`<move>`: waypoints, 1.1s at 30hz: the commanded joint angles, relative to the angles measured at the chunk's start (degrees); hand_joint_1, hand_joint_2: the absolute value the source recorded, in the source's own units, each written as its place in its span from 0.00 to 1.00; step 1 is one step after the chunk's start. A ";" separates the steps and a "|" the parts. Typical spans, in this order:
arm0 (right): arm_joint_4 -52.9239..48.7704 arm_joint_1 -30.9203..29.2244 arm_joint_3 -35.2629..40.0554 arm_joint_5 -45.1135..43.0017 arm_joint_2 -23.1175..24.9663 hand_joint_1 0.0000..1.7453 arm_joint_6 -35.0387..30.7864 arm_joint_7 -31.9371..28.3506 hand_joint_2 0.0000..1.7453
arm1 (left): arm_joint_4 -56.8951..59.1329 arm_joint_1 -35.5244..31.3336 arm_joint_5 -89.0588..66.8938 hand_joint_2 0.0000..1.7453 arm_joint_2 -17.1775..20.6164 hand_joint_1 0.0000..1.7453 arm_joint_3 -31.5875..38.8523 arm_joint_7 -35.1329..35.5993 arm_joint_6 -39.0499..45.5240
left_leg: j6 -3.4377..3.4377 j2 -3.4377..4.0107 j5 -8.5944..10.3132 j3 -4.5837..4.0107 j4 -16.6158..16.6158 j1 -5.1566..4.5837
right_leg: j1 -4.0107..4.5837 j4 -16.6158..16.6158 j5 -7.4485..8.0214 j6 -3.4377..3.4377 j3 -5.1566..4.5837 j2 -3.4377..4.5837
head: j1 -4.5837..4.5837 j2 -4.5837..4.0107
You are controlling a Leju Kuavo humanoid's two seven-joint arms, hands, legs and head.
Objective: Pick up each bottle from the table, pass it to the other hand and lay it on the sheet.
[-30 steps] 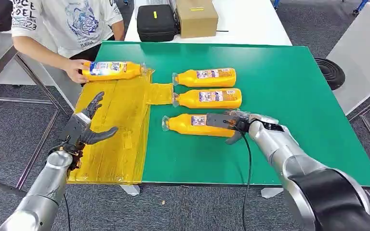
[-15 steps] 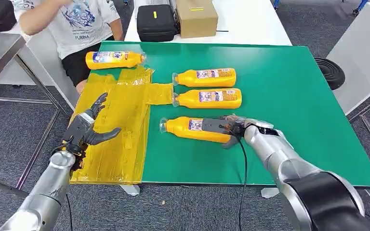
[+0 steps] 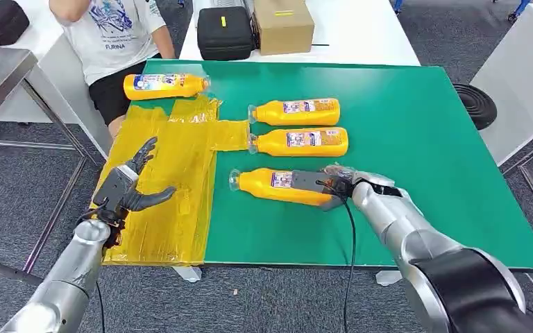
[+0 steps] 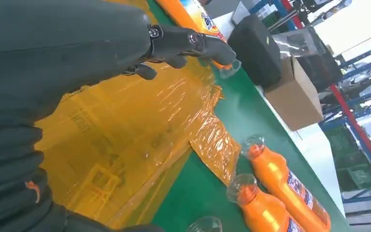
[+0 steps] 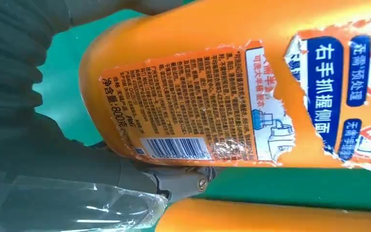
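On the green table (image 3: 416,139), one bottle (image 3: 163,85) lies at the yellow sheet's (image 3: 173,180) far edge, two bottles (image 3: 298,126) wait, the right hand (image 3: 333,184) grips the nearest bottle (image 3: 277,184), not yet passed, and the left hand (image 3: 128,184) hangs spread, empty.

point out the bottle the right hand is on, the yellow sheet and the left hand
nearest bottle (image 3: 267,183), head view, orange body near its label
yellow sheet (image 3: 173,159), head view, bare middle
left hand (image 3: 126,187), head view, its palm

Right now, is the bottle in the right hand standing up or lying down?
Lying down. The nearest bottle lies on its side on the green table, cap toward the yellow sheet, the right hand around its base.
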 commanded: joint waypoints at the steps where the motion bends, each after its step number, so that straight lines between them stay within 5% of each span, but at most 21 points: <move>1: 0.99 -0.86 -2.87 -2.46 -0.24 1.00 -6.57 -5.94 1.00 | 2.03 -0.12 0.83 1.00 0.80 0.00 0.21 0.00 1.21 | -0.01 0.01 -0.11 0.25 -0.02 0.00 | 0.03 -0.03 -0.12 -0.12 0.27 -0.05 | 0.00 0.00; 5: -0.52 0.25 -5.14 -4.39 0.01 1.00 -11.23 -9.36 1.00 | 0.60 1.20 1.78 1.00 0.57 0.00 1.76 0.27 2.06 | -0.01 0.05 -0.17 0.34 -0.01 0.01 | 0.05 -0.03 -0.16 -0.16 0.37 -0.02 | 0.00 0.00; 11: -7.59 7.31 -13.54 -11.64 3.22 1.00 -27.60 -18.20 1.00 | -7.36 7.24 14.79 1.00 -3.51 0.00 14.63 2.57 6.88 | -0.02 0.21 -0.21 0.41 -0.07 0.03 | 0.07 -0.11 -0.13 -0.15 0.41 0.15 | 0.00 0.00; 20: -10.95 10.67 -17.34 -15.44 4.84 1.00 -30.95 -21.33 1.00 | -5.44 5.07 25.96 1.00 -4.73 0.00 17.17 4.43 3.59 | 0.00 -0.01 -0.08 0.13 -0.01 0.02 | 0.04 -0.02 -0.09 -0.11 0.17 -0.06 | 0.00 0.00; 33: -15.72 16.69 -17.87 -21.66 9.92 1.00 -24.42 -29.47 1.00 | -2.95 5.24 35.11 1.00 -7.56 0.00 4.46 6.95 -5.64 | -0.01 -0.10 -0.08 0.15 -0.03 0.00 | 0.02 -0.03 -0.12 -0.11 0.20 -0.14 | 0.02 0.00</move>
